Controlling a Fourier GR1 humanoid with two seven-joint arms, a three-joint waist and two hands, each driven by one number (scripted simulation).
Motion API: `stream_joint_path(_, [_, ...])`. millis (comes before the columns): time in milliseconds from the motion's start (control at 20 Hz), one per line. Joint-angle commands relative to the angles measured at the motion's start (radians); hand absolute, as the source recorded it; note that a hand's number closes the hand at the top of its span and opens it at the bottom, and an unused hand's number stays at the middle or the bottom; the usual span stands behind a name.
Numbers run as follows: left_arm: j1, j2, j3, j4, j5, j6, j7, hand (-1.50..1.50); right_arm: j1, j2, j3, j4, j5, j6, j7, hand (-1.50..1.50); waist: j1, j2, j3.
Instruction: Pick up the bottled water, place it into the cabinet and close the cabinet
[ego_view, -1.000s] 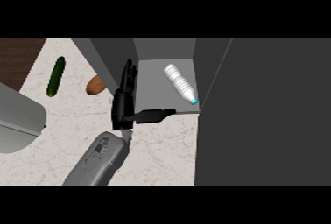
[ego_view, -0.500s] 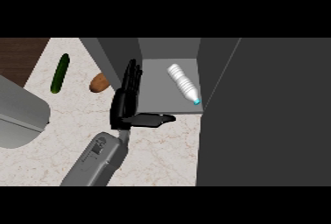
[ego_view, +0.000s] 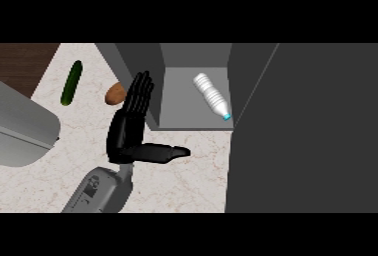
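The clear water bottle (ego_view: 210, 96) lies on its side on the grey floor of the open cabinet (ego_view: 181, 107), its blue cap pointing toward the front right corner. My left hand (ego_view: 128, 131) is just outside the cabinet's front left corner. It is open, with straight fingers (ego_view: 139, 92) pointing forward in front of the left wall's inner face and the thumb sticking out to the right over the counter. It holds nothing and is apart from the bottle. My right hand does not show.
A large dark grey panel (ego_view: 303, 130) fills the right side, next to the cabinet opening. A green cucumber (ego_view: 71, 82) and a brown potato (ego_view: 115, 93) lie on the marble counter left of the hand. A grey appliance (ego_view: 22, 131) stands at the left edge.
My left hand has drawn back toward me and a little left, and its thumb has come away from the cabinet's front edge. The bottle has stayed where it lies.
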Motion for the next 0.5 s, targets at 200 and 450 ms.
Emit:
stream_joint_path(200, [0.213, 0.027, -0.054, -0.343, -0.05, 0.03, 0.062, -1.5, -0.019, -0.028, -0.005, -0.005, -0.021, 0.001, 0.003, -1.5, 0.004, -0.003, 0.001])
stream_joint_path(450, [0.357, 0.054, -0.138, -0.535, -0.041, 0.011, 0.123, -1.5, -0.044, -0.043, 0.011, -0.022, 0.039, -0.018, 0.034, -1.5, 0.008, -0.004, 0.001])
